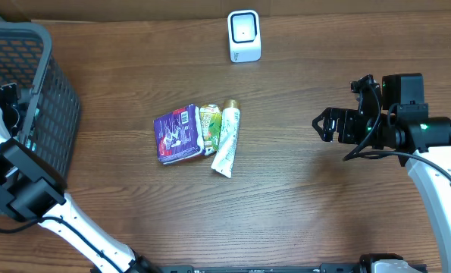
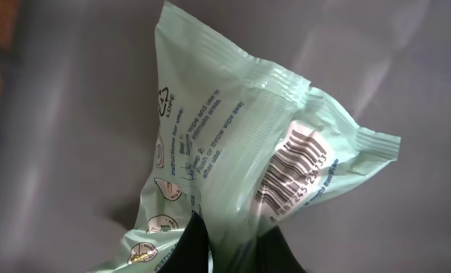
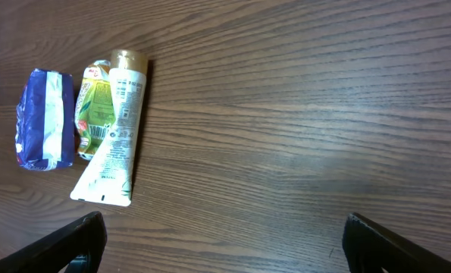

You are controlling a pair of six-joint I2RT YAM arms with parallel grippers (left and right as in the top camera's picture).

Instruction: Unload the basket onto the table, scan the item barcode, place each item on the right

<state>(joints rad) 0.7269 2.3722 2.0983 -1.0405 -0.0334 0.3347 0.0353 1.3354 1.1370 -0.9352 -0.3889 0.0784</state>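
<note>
In the left wrist view a pale green plastic packet (image 2: 233, 129) fills the frame, with its barcode (image 2: 293, 171) facing the camera at the right. My left gripper (image 2: 233, 236) is shut on the packet's lower edge, its dark fingers (image 2: 193, 246) pinching the film. In the overhead view that arm reaches in at the dark basket (image 1: 54, 106) on the far left, and the packet is hidden there. The white scanner (image 1: 244, 36) stands at the table's back edge. My right gripper (image 1: 324, 125) hovers open over bare wood at the right, holding nothing; its fingertips (image 3: 77, 243) frame the wrist view.
A purple packet (image 1: 177, 134), a green pouch (image 1: 209, 125) and a white tube (image 1: 227, 140) lie side by side mid-table; all three also show in the right wrist view, the tube (image 3: 111, 144) nearest. The basket takes up the left edge.
</note>
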